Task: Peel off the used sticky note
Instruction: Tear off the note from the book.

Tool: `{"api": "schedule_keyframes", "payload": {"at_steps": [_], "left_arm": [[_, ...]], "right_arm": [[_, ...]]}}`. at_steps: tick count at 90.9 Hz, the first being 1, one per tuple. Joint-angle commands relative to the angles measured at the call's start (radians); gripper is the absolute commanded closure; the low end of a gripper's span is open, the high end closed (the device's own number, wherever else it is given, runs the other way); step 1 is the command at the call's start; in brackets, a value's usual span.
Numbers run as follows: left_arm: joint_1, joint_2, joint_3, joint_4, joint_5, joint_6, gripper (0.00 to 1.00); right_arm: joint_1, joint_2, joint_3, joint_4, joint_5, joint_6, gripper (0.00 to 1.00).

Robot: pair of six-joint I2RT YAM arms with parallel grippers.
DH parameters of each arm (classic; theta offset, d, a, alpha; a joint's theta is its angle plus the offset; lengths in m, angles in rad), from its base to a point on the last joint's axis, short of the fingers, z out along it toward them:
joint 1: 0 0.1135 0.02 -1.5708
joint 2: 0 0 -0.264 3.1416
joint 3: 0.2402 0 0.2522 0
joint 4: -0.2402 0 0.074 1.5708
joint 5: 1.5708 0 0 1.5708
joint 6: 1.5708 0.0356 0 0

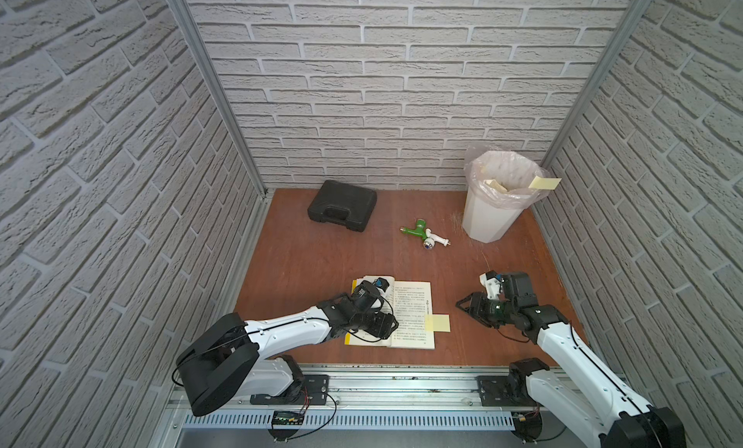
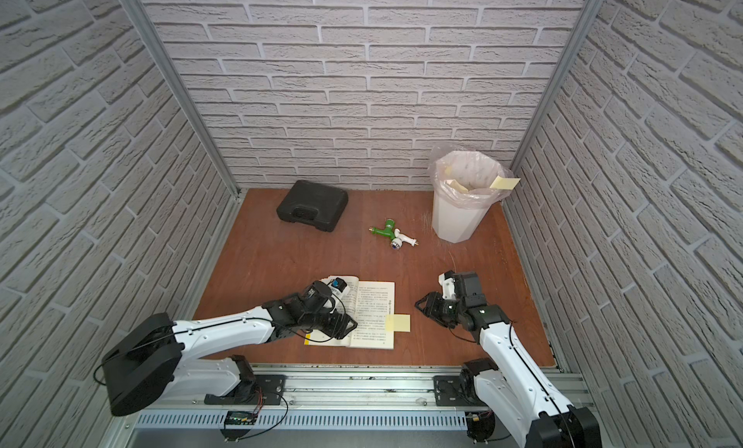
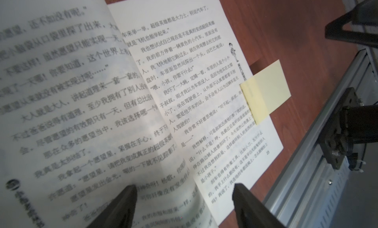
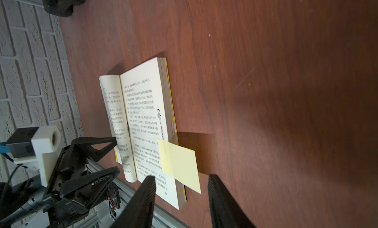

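Black case [image 1: 342, 210]: shut, at the far left of the bench [image 1: 321, 257], well apart from the work. Left end effector [image 3: 184, 189]: lowered over the left-hand pages of the book; the jaws stand apart with nothing pinched between them. Whether they press on the paper cannot be told. Book [image 1: 412, 305]: lies open and flat near the front edge of the bench, printed pages up. Green tap [image 1: 418, 226]: loose on the bench behind the book, not involved. Sticky note [image 1: 440, 322]: pale yellow and blank. One strip is stuck to the outer margin of the right-hand page; the larger part overhangs the page edge above the bench. Right end effector [image 4: 182, 176]: released and empty, just beside the book, jaws facing the overhanging flap and not touching it. Bin [image 1: 482, 220]: lined with a bag, at the far right corner, with a similar yellow slip [image 1: 544, 183] hanging on its rim. Step in hand, as judged: the approach to the grasp, with peeling not begun. The next move calls for bringing the open jaws around the free flap, closing on the paper alone, and pulling away from the stuck strip while the book is kept from lifting.
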Motion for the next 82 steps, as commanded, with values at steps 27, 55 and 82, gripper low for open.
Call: {"api": "schedule_keyframes", "payload": {"at_steps": [27, 55, 82], "left_arm": [[-0.005, 0.052, 0.033, 0.016, 0.014, 0.019, 0.22], [-0.007, 0.067, 0.017, 0.038, 0.009, 0.014, 0.22], [-0.007, 0.068, -0.003, 0.056, 0.007, 0.004, 0.22]], "right_arm": [[0.124, 0.082, -0.107, 0.193, -0.024, 0.106, 0.53], [0.153, 0.11, -0.127, 0.264, -0.04, 0.15, 0.55], [0.17, 0.141, -0.128, 0.331, -0.052, 0.201, 0.66]]}}
